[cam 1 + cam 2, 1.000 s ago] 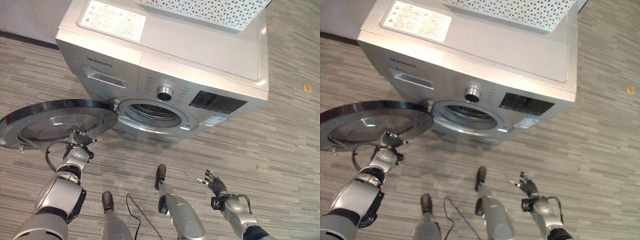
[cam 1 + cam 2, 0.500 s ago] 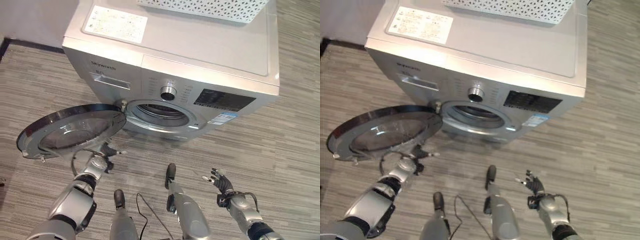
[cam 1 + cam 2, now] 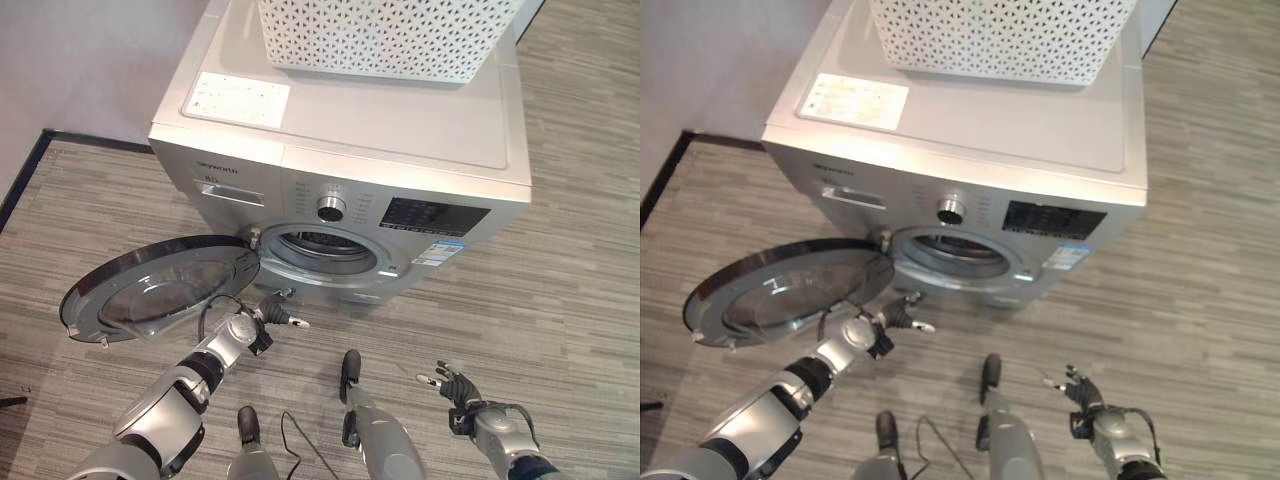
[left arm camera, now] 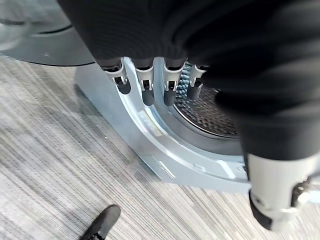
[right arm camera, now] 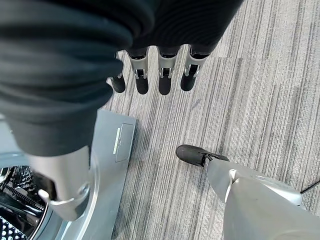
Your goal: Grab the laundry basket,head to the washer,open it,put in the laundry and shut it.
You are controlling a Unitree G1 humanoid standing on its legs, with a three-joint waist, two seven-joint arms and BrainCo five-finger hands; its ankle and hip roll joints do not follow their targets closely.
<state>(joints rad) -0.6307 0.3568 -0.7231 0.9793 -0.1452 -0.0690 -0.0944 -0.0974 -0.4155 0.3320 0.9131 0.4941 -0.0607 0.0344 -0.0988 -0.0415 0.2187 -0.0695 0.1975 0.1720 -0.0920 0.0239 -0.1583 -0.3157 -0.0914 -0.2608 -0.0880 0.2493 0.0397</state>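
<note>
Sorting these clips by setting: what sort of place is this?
Likely an indoor laundry corner: a front-loading washer with its door open, a white laundry basket on top, on striped grey floor.

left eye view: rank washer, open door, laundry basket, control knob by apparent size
1. Washer, largest by far.
2. Laundry basket and open door look about alike; the basket is cut off by the frame edge, so I won't rank them.
3. Control knob, smallest.

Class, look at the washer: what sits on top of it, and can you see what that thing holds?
A white perforated laundry basket sits on the washer, beside a label sticker. Its walls hide whatever lies inside.
</note>
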